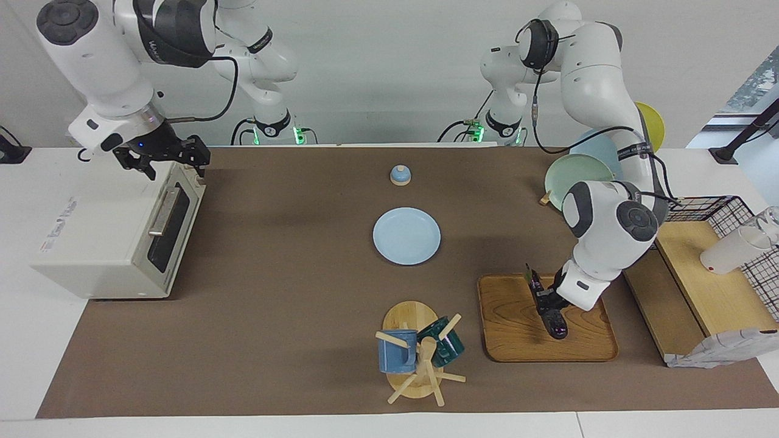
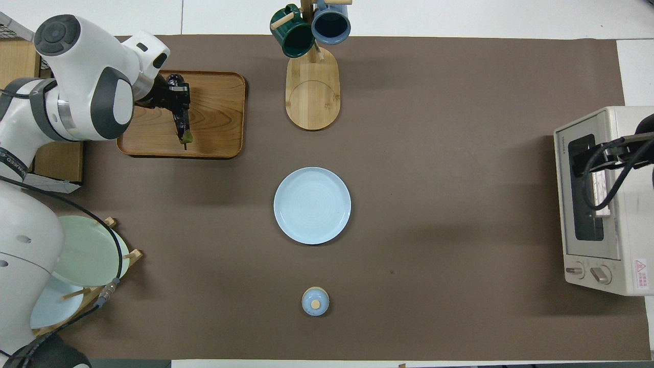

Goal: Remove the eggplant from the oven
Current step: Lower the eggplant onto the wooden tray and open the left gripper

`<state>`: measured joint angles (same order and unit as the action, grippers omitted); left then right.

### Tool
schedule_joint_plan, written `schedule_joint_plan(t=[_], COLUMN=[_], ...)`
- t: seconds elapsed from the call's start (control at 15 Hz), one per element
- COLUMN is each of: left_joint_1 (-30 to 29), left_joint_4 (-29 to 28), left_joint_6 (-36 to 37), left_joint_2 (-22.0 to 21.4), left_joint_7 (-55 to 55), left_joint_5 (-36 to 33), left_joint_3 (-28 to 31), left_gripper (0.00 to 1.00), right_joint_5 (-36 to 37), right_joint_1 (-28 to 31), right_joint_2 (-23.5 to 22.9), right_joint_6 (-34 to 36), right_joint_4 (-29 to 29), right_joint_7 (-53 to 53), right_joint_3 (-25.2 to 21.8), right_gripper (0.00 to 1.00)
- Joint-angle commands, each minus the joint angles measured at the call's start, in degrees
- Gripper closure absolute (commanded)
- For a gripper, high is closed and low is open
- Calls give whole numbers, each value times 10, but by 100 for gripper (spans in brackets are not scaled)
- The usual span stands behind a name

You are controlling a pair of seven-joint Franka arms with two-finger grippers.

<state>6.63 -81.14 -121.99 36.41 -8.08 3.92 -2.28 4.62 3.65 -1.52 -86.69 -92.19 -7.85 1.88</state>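
Observation:
The eggplant (image 1: pixel 551 310) is dark purple with a green stem tip and is held slanted just above the wooden tray (image 1: pixel 511 340) toward the left arm's end of the table. My left gripper (image 1: pixel 543 299) is shut on it about mid-length. It also shows in the overhead view (image 2: pixel 181 122), with the left gripper (image 2: pixel 176 97) on it. The white oven (image 1: pixel 103 243) stands at the right arm's end with its dark glass door shut. My right gripper (image 1: pixel 198 159) hovers over the door's top edge, and shows over the oven's (image 2: pixel 621 276) door in the overhead view (image 2: pixel 595 163).
A light blue plate (image 1: pixel 406 236) lies mid-table, with a small blue lidded pot (image 1: pixel 400 175) nearer the robots. A mug tree (image 1: pixel 420 353) with a blue and a green mug stands beside the tray. A plate rack (image 1: pixel 578 173), a wire basket (image 1: pixel 739 225) and a white cup (image 1: pixel 730 252) are at the left arm's end.

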Motion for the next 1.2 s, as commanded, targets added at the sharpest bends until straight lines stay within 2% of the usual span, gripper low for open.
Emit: schedule_joint_plan(t=[0.0,0.2,0.33,0.47,0.6,0.73,0.8,1.13], left_joint_1=[-2,0,-6,-7,-11,-23,-28,-50], left_joint_4=[-5,-17,-12,-1,4,-24,-35,-36], left_joint_6=[-20,-24,-12,18,46,65,90,245], left_joint_2=[0,-5,-5,-9,-35,-90,-123,-235], left_joint_7=[4,18,30,31,25,13,13,11], left_joint_5=[-11,-10,-9,-11,-2,0,1,0], left_joint_3=[-5,-4,-4,-4,-4,-4,-4,-4], left_gripper=[100,100,1,0,0,0,0,0], right_joint_5=[-6,-8,-6,-6,-7,-15,-16,-16], right_joint_1=[-43,-51,-53,-55,-55,-57,-65,-67], right_joint_2=[42,42,40,42,44,51,51,50], right_joint_6=[-7,-8,-13,-15,-28,-25,-25,-27], right_joint_4=[-46,-48,-46,-47,-46,-47,-47,-48], right_joint_7=[9,11,12,23,44,72,98,94], right_joint_3=[-46,-64,-64,-66,-71,-73,-75,-88], right_gripper=[0,0,0,0,0,0,0,0])
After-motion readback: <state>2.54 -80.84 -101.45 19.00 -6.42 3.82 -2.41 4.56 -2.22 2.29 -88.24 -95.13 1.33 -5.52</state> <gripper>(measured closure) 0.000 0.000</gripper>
